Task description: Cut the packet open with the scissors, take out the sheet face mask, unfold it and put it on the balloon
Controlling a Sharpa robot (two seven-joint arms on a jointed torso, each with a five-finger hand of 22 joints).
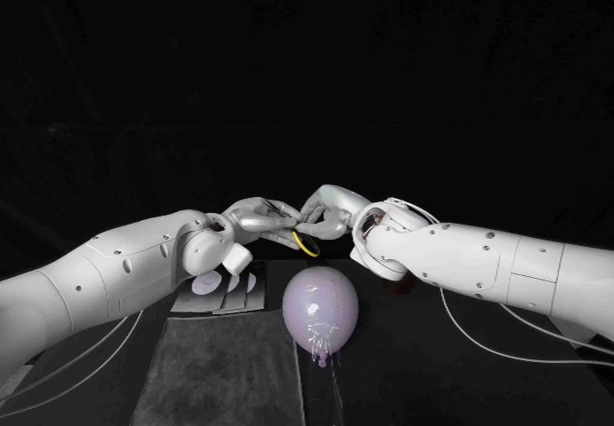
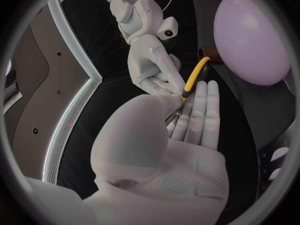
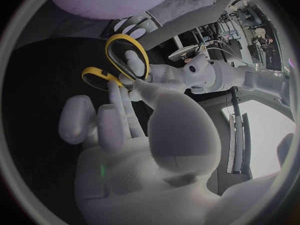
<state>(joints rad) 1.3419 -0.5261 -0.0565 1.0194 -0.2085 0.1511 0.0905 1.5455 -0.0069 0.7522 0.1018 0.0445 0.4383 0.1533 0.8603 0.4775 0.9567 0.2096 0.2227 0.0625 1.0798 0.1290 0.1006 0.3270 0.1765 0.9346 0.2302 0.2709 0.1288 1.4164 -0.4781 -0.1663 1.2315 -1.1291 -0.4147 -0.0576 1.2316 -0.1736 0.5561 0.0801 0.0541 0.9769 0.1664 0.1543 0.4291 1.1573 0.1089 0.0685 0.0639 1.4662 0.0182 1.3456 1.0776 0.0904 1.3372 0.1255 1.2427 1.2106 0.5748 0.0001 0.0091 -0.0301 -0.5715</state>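
Note:
The yellow-handled scissors (image 1: 307, 242) hang above the table between my two hands, just behind the balloon. My left hand (image 1: 263, 217) holds them at the blade end. In the left wrist view its fingers (image 2: 200, 110) lie along the scissors (image 2: 199, 72). My right hand (image 1: 330, 213) meets it from the other side. In the right wrist view left fingers show behind a handle loop of the scissors (image 3: 94, 75). The pale purple balloon (image 1: 320, 306) lies on the table with its knot toward me. The grey packet (image 1: 217, 291), printed with white ovals, lies flat under my left wrist.
A grey mat (image 1: 224, 364) lies on the black table in front of the packet, left of the balloon. White cables (image 1: 512, 342) trail from my right arm over the table on the right.

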